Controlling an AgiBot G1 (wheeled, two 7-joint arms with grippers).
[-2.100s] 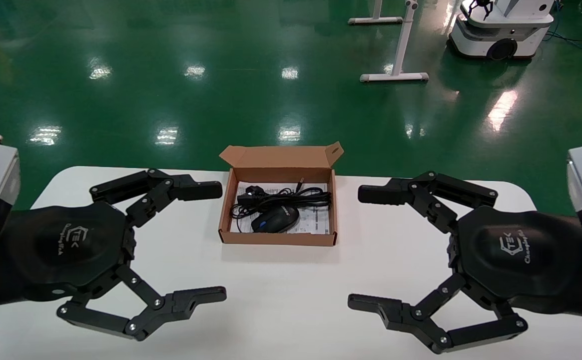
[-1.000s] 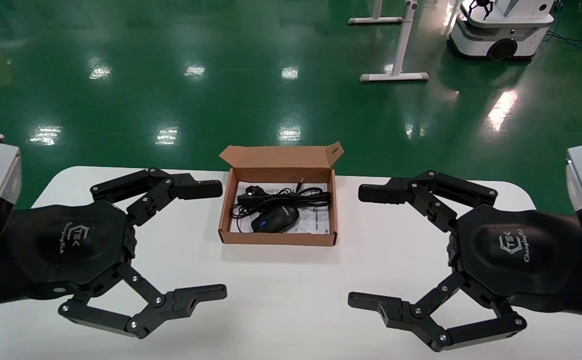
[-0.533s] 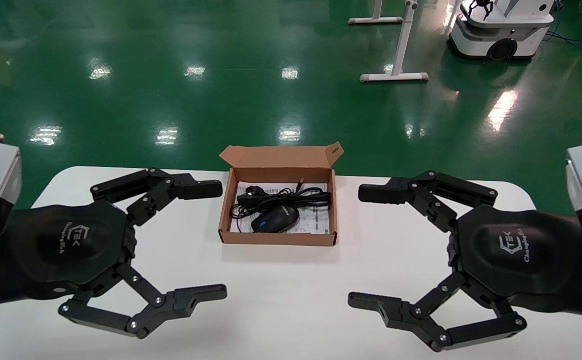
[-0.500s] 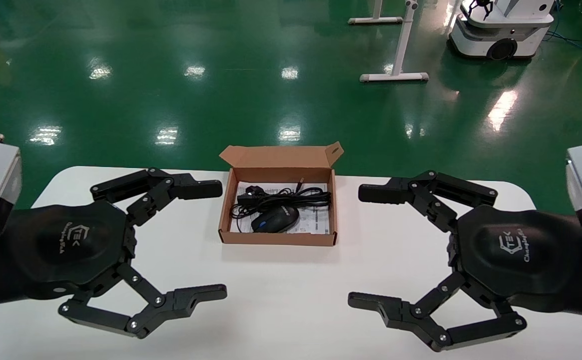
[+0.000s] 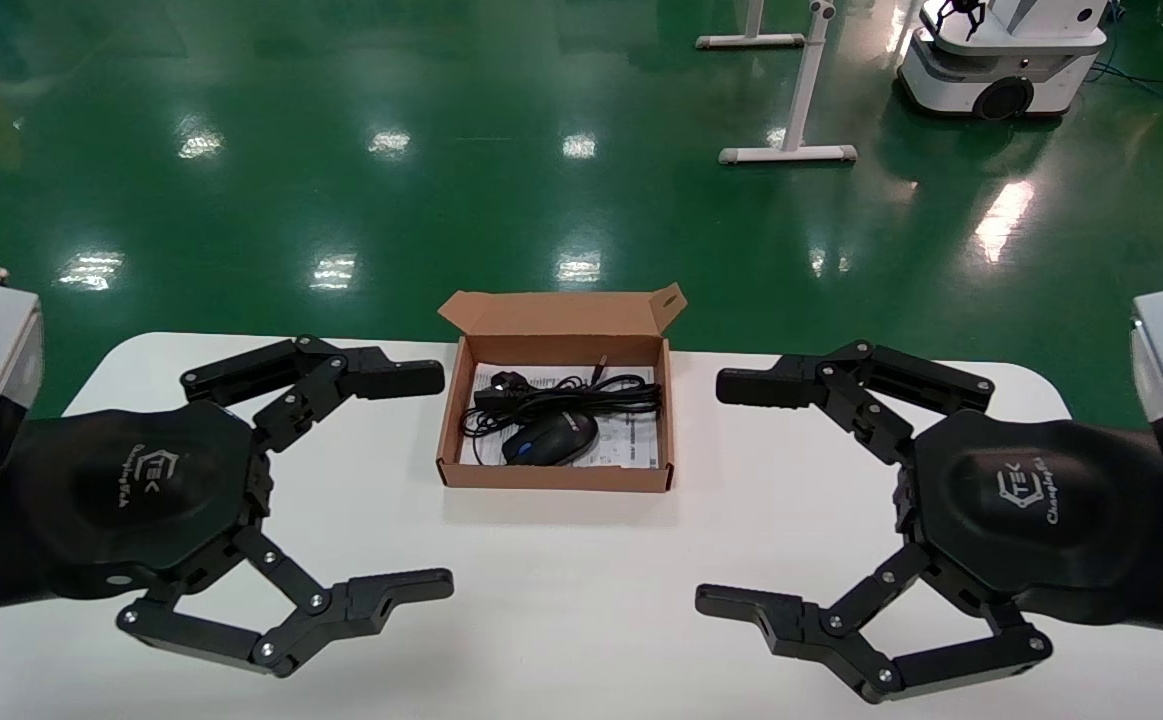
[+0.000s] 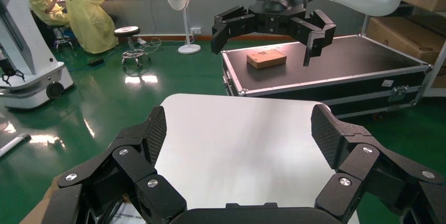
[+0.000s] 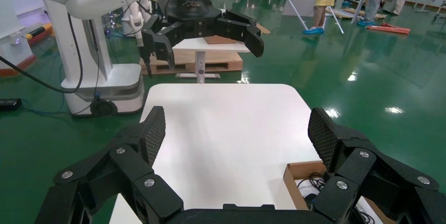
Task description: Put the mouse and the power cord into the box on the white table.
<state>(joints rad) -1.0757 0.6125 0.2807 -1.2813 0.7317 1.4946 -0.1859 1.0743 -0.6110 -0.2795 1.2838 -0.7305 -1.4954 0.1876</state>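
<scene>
Both items, the small black oval mouse [image 5: 550, 438] and thick coiled black power cord [image 5: 566, 396], are lying inside the shallow brown cardboard box [image 5: 453, 420] on the white bench [image 5: 581, 590], while the left tool [image 5: 421, 480] and right tool [image 5: 731, 495] are hovering spread apart, so nothing seems left.

One box [image 5: 555, 478], one mouse [image 5: 549, 438], one power cord [image 5: 566, 398] — seemingly — two grippers.

I'm working in a robotics lab: glossy green floor [image 5: 341, 150], white wheeled robot [image 5: 1001, 60] at one o'clock, yellow-coated staff [image 6: 84, 16].
</scene>
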